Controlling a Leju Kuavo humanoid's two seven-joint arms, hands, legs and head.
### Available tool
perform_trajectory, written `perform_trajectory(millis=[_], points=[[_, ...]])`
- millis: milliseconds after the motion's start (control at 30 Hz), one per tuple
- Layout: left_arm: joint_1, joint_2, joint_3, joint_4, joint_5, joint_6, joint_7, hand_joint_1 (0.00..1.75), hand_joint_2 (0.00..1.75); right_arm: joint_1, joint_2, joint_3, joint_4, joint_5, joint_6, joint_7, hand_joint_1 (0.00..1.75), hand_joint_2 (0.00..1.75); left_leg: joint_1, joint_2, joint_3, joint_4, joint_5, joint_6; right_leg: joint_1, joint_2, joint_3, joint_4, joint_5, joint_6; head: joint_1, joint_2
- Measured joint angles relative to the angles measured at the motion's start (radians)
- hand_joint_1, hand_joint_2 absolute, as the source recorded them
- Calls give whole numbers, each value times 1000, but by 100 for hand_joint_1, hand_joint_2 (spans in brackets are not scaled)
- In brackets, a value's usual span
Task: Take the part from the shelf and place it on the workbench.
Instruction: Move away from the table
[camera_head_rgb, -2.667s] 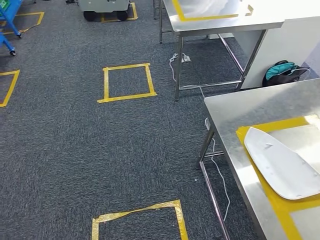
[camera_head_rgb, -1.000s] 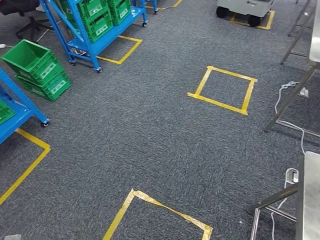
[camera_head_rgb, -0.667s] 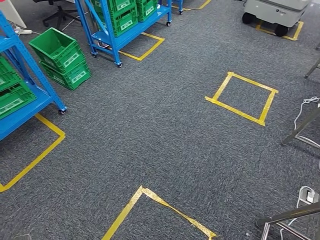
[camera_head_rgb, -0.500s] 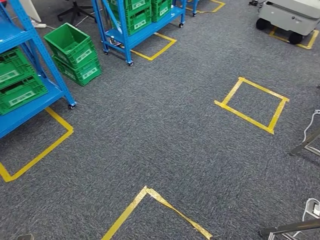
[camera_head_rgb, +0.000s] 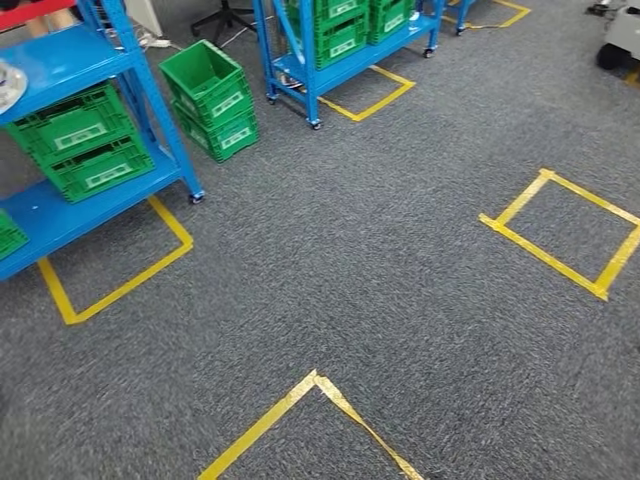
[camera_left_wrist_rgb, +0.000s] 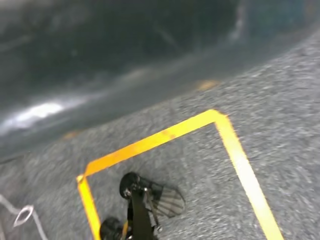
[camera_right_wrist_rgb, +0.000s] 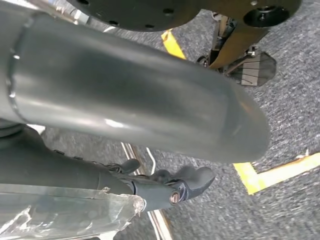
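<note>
While the head view looks down over grey carpet, these lines hold:
Shelf: a blue shelf (camera_head_rgb: 90, 180) stands at far left, green crates (camera_head_rgb: 79, 145) on its lower level.
Part: a pale object (camera_head_rgb: 9, 85) lies at the left edge on the shelf's upper level; whether it is the part I cannot tell.
Second rack: another blue rack (camera_head_rgb: 340, 60) with green crates stands farther off.
Loose crates: stacked green crates (camera_head_rgb: 211, 100) sit on the floor between the racks.
Floor marks: yellow tape squares (camera_head_rgb: 562, 235) on the carpet.
Right hand (camera_right_wrist_rgb: 177, 187): dark fingers extended, holding nothing.
Left hand: state cannot be told.
</note>
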Motion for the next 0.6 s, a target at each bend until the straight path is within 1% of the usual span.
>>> perform_trajectory(millis=[33,67,100,133,167,200,233,267,300,333,367,400,433,467,500,533,567,600], points=[[-2,-5,0,4,0,2,6,0,0,1,0,0,0,0,0,1,0,0,0,10,-30,65,-28,-1,2,-16,0,0,-1,-2,-1,0],[-2,-10,0,7,-1,3,10,0,0,2,0,0,0,0,0,1,0,0,0,15,-50,110,-42,-1,4,-32,0,0,-2,-3,0,0],[0,-13,1,9,-1,4,12,0,0,2,0,0,0,0,0,1,0,0,0,18,-53,120,-35,0,5,-46,1,0,-4,-4,-1,0],[1,-16,1,11,-2,4,13,0,0,0,0,-1,-1,0,0,2,0,0,0,22,-36,91,-10,3,5,-59,2,0,-5,-4,0,0],[2,-18,1,12,-2,4,13,0,0,-1,0,-1,-1,0,0,2,0,0,-2,33,-3,32,24,7,6,-70,5,0,-7,-2,-1,0],[2,-19,1,14,-4,4,13,0,0,-2,0,0,-1,0,0,2,0,0,-6,60,35,-38,54,12,8,-81,8,1,-10,1,-1,0],[-1,-21,1,14,-7,3,13,0,0,-3,0,0,-2,0,0,2,0,0,-10,84,66,-97,74,17,11,-90,10,2,-14,5,-1,0],[-3,-22,1,15,-9,2,13,0,0,-3,0,0,-2,0,0,2,0,0,-13,103,85,-135,82,23,14,-100,12,2,-17,10,0,0],[-4,-24,1,15,-10,1,13,0,0,-4,0,0,-2,0,0,2,0,0,-17,111,92,-152,82,28,17,-110,15,1,-20,15,0,0],[-4,-25,1,16,-11,0,12,0,0,-4,0,0,-2,0,0,2,0,0,-18,100,91,-156,82,34,18,-121,19,-1,-22,20,1,0],[-3,-27,1,16,-12,0,11,0,0,-5,0,-1,-2,-1,0,1,0,0,-16,87,92,-159,83,40,17,-125,22,-3,-24,26,3,0],[-1,-29,1,17,-13,-1,10,0,0,-6,1,-1,-2,-1,0,1,0,0,-13,76,93,-162,85,45,15,-113,22,4,-32,32,4,0],[-1,-30,0,17,-14,-1,8,0,0,-6,1,-1,-3,-1,0,0,0,0,-10,65,95,-165,87,51,14,-91,13,27,-48,38,6,0],[-2,-31,0,17,-15,-2,6,0,0,-6,1,-1,-3,-2,0,-1,0,0,-7,53,96,-167,88,55,12,-63,-8,71,-72,43,9,0],[-4,-31,-1,17,-16,-2,4,0,0,-5,1,-1,-3,-2,0,-2,0,0,-6,42,95,-167,89,59,11,-39,-37,134,-102,46,12,0],[-6,-30,-1,18,-17,-3,3,0,0,-3,1,-2,-3,-2,1,-1,0,0,-6,29,94,-167,89,62,11,-27,-71,201,-130,47,14,0],[-7,-30,-1,18,-17,-4,1,0,0,-2,1,-4,-3,-2,1,-1,0,0,-6,15,94,-167,89,63,11,-23,-100,253,-145,48,14,0],[-6,-30,-1,19,-18,-4,1,0,0,-1,1,-5,-3,-2,1,-1,0,0,-6,1,95,-167,88,63,11,-20,-116,275,-141,48,14,0]])
